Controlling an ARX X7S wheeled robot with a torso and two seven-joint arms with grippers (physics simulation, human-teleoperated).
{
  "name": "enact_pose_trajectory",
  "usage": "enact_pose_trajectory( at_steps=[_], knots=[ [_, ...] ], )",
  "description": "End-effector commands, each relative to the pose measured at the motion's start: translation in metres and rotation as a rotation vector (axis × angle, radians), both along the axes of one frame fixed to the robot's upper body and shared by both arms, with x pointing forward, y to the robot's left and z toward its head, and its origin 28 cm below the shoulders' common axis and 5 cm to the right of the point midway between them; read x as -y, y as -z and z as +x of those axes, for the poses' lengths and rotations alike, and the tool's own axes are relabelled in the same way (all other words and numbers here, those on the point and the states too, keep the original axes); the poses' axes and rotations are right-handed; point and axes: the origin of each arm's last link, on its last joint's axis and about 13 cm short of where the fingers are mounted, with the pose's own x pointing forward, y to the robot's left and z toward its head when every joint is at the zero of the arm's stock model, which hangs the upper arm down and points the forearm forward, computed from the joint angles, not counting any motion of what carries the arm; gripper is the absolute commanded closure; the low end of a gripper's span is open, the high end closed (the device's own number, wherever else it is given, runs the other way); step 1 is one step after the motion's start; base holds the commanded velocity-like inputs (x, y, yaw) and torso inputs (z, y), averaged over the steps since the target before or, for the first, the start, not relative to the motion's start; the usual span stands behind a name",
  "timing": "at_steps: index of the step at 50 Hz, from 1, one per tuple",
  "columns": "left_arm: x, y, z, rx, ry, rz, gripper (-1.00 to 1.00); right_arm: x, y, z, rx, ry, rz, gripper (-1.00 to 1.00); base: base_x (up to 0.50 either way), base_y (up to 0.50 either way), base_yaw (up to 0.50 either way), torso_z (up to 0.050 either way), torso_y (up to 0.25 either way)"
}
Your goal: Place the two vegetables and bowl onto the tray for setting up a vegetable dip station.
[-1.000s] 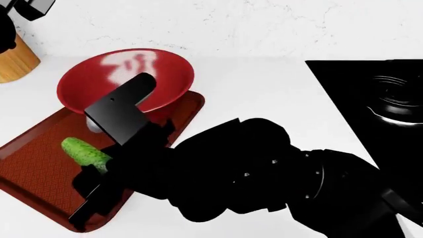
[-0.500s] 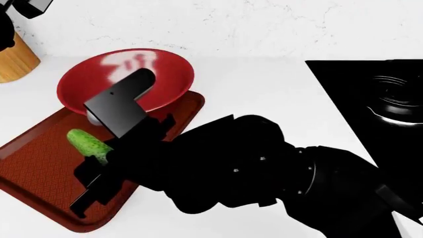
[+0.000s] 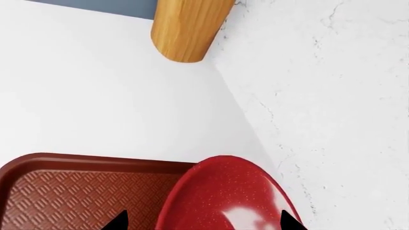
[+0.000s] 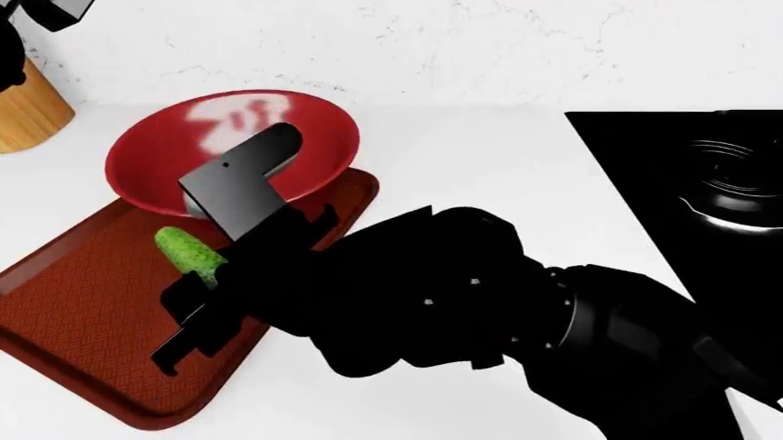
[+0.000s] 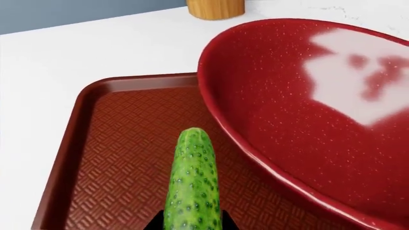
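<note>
At the far left of the head view a wooden pot [image 4: 27, 108] stands on the white counter [image 4: 490, 174], by the speckled wall [image 4: 428, 46]. A small bit of the left arm shows in the top left corner, but its tool cannot be seen there. In the left wrist view only two dark tips [image 3: 288, 221] show at the edge, with the bowl rim between them, so I cannot tell if that left tool is wide or narrow. Next comes the tray [image 4: 73, 312], dark red-brown with a criss-cross floor, lying slanted on the counter. The cucumber [image 4: 190, 249] is over the tray, just in front of the bowl. In the right wrist view the cucumber [image 5: 191, 184] is green and bumpy and points out over the tray [image 5: 121, 158], with its near end stuck between the dark fingers of the right tool [image 5: 191, 224]. I cannot tell if it touches the tray floor. The right tool [image 4: 208, 293] holds the cucumber tight. The big shiny red bowl [image 4: 233, 151] sits at the far end of the tray, tipped, with one side over the tray rim. The black right arm fills the middle. At the far right a black stove top [image 4: 685, 192] is set in the counter
</note>
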Motion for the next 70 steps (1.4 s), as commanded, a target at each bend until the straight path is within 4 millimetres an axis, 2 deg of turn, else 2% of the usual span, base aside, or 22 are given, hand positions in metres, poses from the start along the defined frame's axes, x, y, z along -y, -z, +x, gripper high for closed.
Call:
enact_pose_trajectory(
  at_steps=[1,7,29,30,46,56,70],
  knots=[
    [0.000,-0.001,-0.001,0.004,0.001,-0.001,-1.00,0.000,0.002,0.003,0.001,0.015,-0.007,1.00,0.00,0.00,0.00,0.000,0.000],
    [0.000,-0.001,-0.001,0.005,-0.001,-0.002,-1.00,0.000,0.007,0.002,-0.015,0.008,-0.010,1.00,0.00,0.00,0.00,0.000,0.000],
    [0.000,-0.001,-0.001,0.006,0.000,-0.002,-1.00,0.000,0.003,0.004,-0.013,0.015,-0.007,1.00,0.00,0.00,0.00,0.000,0.000],
    [0.000,-0.001,-0.001,0.006,0.000,-0.002,-1.00,0.000,0.002,0.003,-0.012,0.014,-0.007,-1.00,0.00,0.00,0.00,0.000,0.000],
    [0.000,-0.001,0.000,0.005,0.000,-0.001,-1.00,0.002,0.006,0.003,-0.022,0.014,-0.018,-1.00,0.00,0.00,0.00,0.000,0.000],
    [0.000,-0.002,-0.001,0.006,-0.001,0.000,-1.00,0.003,0.009,-0.005,-0.026,0.013,-0.023,-1.00,0.00,0.00,0.00,0.000,0.000],
    [0.001,-0.001,-0.001,0.004,0.002,0.005,-1.00,0.011,-0.018,-0.035,0.065,0.026,0.036,-1.00,0.00,0.00,0.00,0.000,0.000]
  ],
)
